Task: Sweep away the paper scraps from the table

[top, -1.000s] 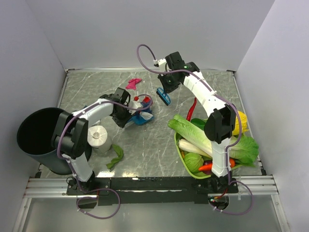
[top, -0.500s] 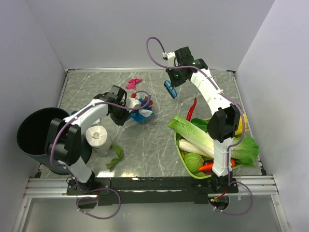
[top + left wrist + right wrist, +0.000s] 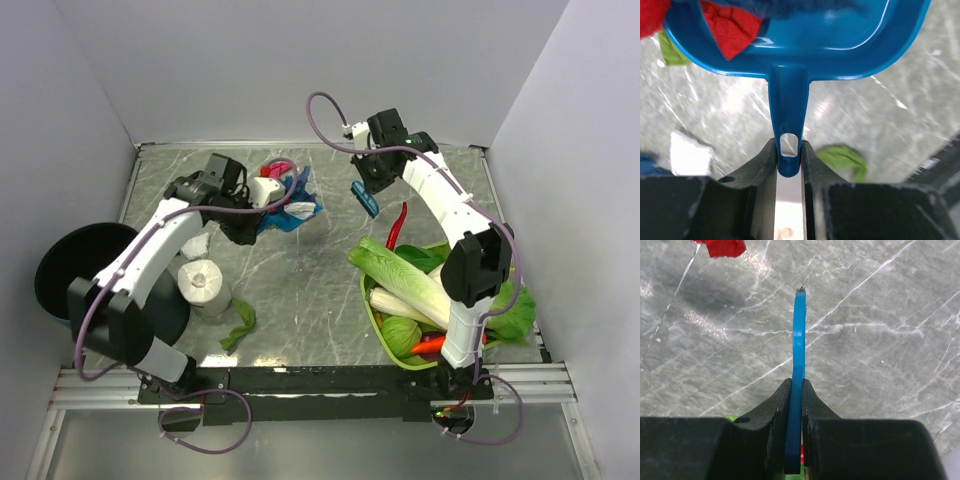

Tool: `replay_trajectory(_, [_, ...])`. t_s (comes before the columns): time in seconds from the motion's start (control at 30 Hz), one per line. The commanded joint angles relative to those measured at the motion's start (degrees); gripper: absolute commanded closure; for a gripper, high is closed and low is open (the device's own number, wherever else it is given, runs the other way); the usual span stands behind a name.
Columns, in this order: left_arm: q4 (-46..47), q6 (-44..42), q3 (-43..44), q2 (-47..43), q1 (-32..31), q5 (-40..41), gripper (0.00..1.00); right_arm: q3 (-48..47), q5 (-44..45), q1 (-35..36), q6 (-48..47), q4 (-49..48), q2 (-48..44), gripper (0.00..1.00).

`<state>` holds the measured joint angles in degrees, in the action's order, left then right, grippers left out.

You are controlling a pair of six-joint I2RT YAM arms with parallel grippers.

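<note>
My left gripper (image 3: 252, 222) (image 3: 788, 150) is shut on the handle of a blue dustpan (image 3: 290, 214) (image 3: 805, 35), held above the table (image 3: 300, 290) at mid left. A red paper scrap (image 3: 727, 30) lies in the pan, and a white scrap (image 3: 300, 209) sits at its lip. A magenta scrap (image 3: 282, 165) shows just behind the pan. On the table lie a white scrap (image 3: 195, 245) (image 3: 687, 152) and a green scrap (image 3: 238, 325) (image 3: 842, 157). My right gripper (image 3: 370, 180) (image 3: 796, 385) is shut on a flat blue brush (image 3: 365, 198) (image 3: 799, 340) at the back middle. A red scrap (image 3: 720, 247) lies beyond the brush.
A black bin (image 3: 70, 285) stands at the near left, with a white tissue roll (image 3: 205, 283) beside it. At the near right stands a green basket (image 3: 378, 322) of vegetables, with a long red chilli (image 3: 398, 225) just behind it. White walls enclose the table.
My left arm has lifted the dustpan higher, and it now stands by the magenta scrap. My right gripper has moved right with the brush.
</note>
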<state>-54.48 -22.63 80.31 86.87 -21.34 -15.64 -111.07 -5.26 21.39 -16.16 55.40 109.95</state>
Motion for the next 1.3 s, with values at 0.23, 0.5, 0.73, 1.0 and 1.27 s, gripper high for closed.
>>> replay_trajectory(0.23, [-9.8, -0.4, 2.1, -15.3, 0.5, 0.2, 0.99, -1.4, -4.0, 0.1, 5.0, -0.9, -2.3, 1.0])
replay_trajectory(0.5, [-16.2, 2.0, 8.6, -18.1, 1.4, 2.3, 0.99, 6.8, -4.8, 0.2, 5.0, -2.0, -7.0, 1.0])
replay_trajectory(0.73, [-19.5, 1.5, 9.4, -22.9, 7.2, 2.6, 0.99, 10.4, -3.5, 0.2, 3.9, -2.6, -11.0, 1.0])
replay_trajectory(1.0, [-22.2, 3.4, 8.8, -29.0, 13.6, 2.1, 0.99, 10.7, -4.9, 0.4, 4.1, -2.0, -10.5, 1.0])
replay_trajectory(1.27, [-24.0, 3.6, 7.2, -34.5, 18.5, 5.5, 0.99, 10.6, -5.6, 2.3, 4.2, -1.6, -9.4, 1.0])
